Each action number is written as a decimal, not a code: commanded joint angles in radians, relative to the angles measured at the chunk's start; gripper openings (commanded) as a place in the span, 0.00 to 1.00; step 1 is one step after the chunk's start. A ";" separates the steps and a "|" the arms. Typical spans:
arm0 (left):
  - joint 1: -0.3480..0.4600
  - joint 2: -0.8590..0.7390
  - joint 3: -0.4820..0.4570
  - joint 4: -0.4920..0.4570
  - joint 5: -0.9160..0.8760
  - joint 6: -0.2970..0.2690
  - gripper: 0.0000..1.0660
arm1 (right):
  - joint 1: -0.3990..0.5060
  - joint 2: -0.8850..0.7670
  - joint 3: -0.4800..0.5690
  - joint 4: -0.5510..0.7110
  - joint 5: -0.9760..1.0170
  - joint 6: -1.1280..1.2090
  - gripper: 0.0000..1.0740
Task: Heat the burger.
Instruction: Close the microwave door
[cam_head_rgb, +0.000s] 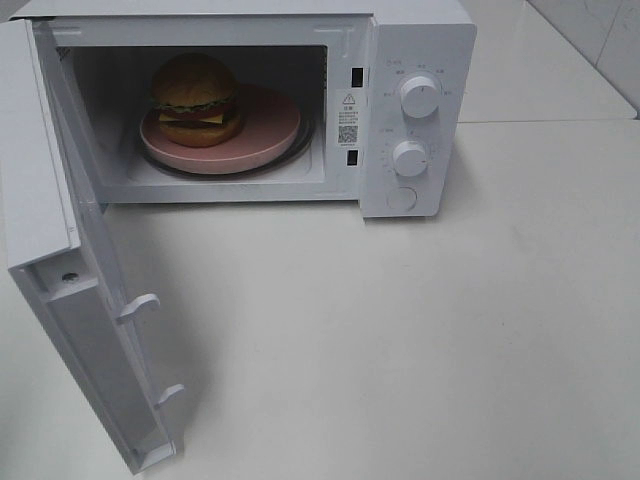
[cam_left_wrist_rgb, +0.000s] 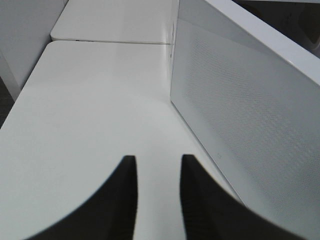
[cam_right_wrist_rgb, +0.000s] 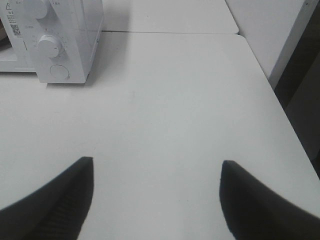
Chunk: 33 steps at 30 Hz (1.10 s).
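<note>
The burger sits on the pink plate inside the microwave, whose open door stands just beside my narrow, empty left claw, nearer than my wide, empty right claw.

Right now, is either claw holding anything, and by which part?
Nothing is held. The left claw and the right claw both stand apart over the table; the burger sits on its pink plate inside the open microwave.
</note>
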 joint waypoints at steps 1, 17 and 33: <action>0.004 0.038 -0.007 0.000 -0.054 -0.005 0.06 | -0.008 -0.026 0.002 0.008 -0.003 -0.006 0.63; 0.004 0.206 0.174 0.000 -0.591 -0.005 0.00 | -0.008 -0.026 0.002 0.005 -0.003 -0.006 0.62; 0.004 0.485 0.303 -0.001 -1.117 -0.005 0.00 | -0.008 -0.026 0.002 0.005 -0.003 -0.006 0.62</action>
